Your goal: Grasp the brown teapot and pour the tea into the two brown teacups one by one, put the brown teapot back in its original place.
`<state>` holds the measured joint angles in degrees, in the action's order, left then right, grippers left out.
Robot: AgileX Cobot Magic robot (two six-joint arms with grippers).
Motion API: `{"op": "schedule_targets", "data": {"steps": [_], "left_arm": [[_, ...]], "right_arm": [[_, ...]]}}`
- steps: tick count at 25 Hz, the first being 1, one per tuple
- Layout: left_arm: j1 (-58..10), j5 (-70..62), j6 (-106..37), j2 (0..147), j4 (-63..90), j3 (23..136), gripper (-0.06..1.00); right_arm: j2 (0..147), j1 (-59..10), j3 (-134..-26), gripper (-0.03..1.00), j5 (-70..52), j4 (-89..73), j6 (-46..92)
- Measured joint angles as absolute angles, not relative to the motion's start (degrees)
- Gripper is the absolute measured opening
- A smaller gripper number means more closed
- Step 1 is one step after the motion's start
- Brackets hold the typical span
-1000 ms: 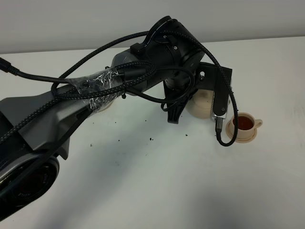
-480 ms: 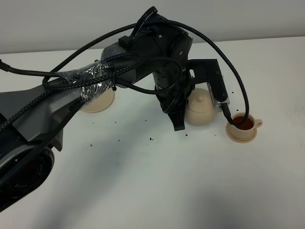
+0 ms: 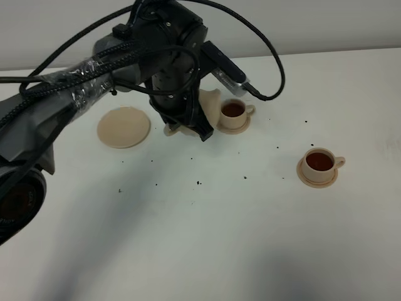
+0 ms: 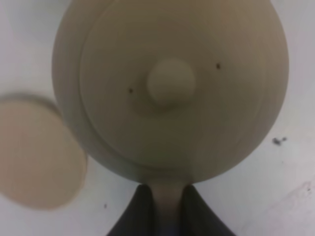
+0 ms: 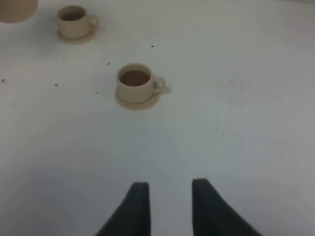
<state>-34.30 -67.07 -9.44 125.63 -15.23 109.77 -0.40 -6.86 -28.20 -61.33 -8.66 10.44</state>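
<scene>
Both cups (image 3: pixel 233 111) (image 3: pixel 319 163) hold tea, so the left gripper (image 4: pixel 167 214), closed on the teapot (image 4: pixel 170 86) handle, carries it near the table's (image 3: pixel 207 238) far edge toward the saucer (image 3: pixel 123 126). Bare surface lies between them. Right gripper (image 5: pixel 168 206) hangs parted, empty.

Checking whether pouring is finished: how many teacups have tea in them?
2: one teacup sits beside the teapot held by the left gripper; the other teacup stands apart, toward the right.
</scene>
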Motion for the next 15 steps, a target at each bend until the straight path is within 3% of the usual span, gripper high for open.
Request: {"op": "schedule_targets", "data": {"steps": [15], "left_arm": [[-19.72, -66.17, -7.84, 125.49, -8.59, 107.26, 0.15]], "right_arm": [[-0.4, -6.86, -28.2, 0.24, -61.33, -8.72, 10.44]]}}
